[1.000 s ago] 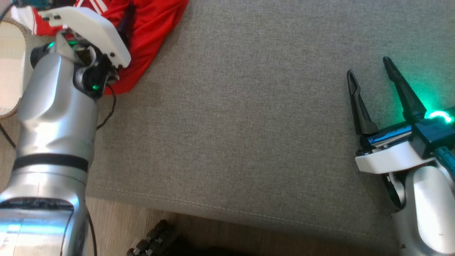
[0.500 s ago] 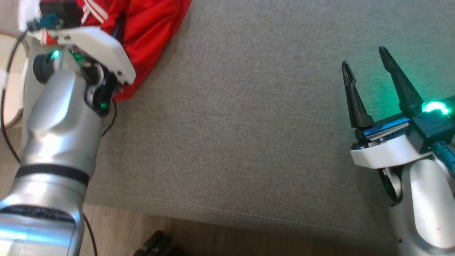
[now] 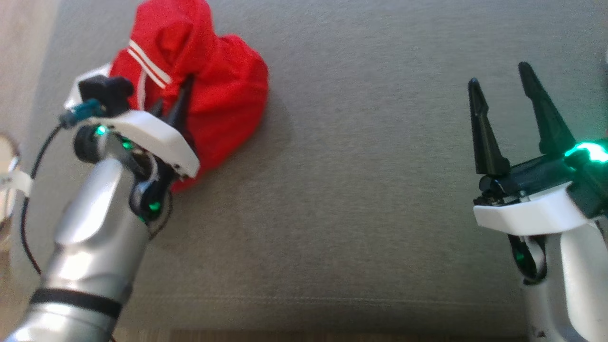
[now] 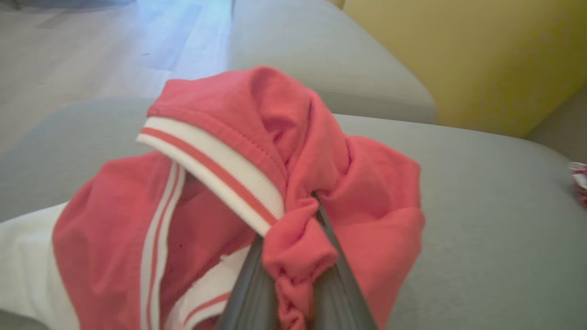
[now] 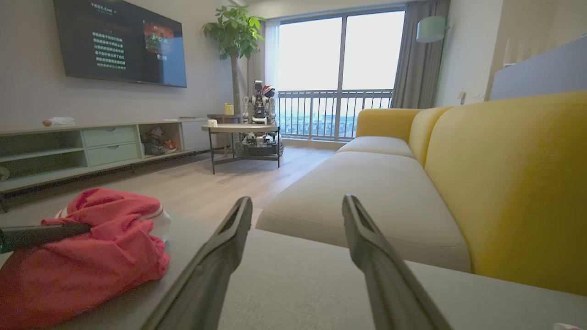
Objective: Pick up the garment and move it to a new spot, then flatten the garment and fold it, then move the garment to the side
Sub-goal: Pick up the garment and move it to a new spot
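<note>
head view: the left pincer [image 3: 183, 92] is clamped narrow on a fold of the crumpled red fabric garment with white striped trim [image 3: 223, 114], which sits bunched at the left of the grey woven sofa cushion [image 3: 356, 190]. the right pincer [image 3: 498, 76] hovers well apart at the right, jaws wide, holding nothing.

left wrist view: its two dark fingers [image 4: 250, 293] pinch a twisted red fold between them; a white ribbed band [image 4: 215, 174] with a red stripe crosses the heap.

right wrist view: the garment lies at lower left on the cushion. the wall-mounted dark television [image 5: 119, 41] shows lines of writing too small to read.
</note>
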`<state>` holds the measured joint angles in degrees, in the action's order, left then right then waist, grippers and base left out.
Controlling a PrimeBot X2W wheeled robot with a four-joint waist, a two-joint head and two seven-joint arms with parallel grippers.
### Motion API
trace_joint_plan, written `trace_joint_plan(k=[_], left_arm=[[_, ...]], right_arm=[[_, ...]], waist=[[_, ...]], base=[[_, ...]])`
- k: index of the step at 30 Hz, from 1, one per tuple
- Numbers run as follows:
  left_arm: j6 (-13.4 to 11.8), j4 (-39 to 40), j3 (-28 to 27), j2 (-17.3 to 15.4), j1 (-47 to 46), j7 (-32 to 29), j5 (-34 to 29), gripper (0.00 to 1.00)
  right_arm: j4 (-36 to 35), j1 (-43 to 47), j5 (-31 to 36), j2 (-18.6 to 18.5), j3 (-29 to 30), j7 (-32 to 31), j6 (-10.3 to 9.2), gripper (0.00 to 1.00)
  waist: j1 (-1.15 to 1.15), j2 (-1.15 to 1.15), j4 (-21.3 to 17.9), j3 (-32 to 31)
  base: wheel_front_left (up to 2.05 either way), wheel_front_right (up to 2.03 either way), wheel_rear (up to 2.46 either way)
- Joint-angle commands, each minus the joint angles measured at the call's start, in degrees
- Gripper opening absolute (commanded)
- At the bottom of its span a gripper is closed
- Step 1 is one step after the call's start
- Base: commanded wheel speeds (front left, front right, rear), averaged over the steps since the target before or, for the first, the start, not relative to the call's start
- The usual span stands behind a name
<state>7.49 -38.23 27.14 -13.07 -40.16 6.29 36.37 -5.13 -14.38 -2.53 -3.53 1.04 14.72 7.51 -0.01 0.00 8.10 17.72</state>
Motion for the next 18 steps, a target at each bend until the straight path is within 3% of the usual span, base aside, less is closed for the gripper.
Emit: trace_joint_plan(k=[1,7,18], left_arm=[[-0.3,5.1,-1.3,-2.0,-0.1,-0.7,0.6,0.00],[-4.5,15.9,0.0,-0.9,4.4,-3.0,0.2,0.00],[-10.5,19.6,3.8,4.1,2.5,-5.8,-3.1,0.00]], right_arm=[[-2.9,0.6,-1.2,0.6,-1.2,0.3,-0.02,1.00],[-4.0,1.3,-3.8,0.6,-1.0,0.3,-0.02,1.00],[-5.1,0.7,-6.6,0.6,-0.1,0.3,-0.02,1.00]], waist=[[0.01,0.00,-5.0,-3.9],[0.01,0.00,-12.0,-4.8],[0.01,0.00,-22.4,-1.3]], base=[[0.00,0.00,0.00],[0.00,0.00,0.00],[0.00,0.00,0.00]])
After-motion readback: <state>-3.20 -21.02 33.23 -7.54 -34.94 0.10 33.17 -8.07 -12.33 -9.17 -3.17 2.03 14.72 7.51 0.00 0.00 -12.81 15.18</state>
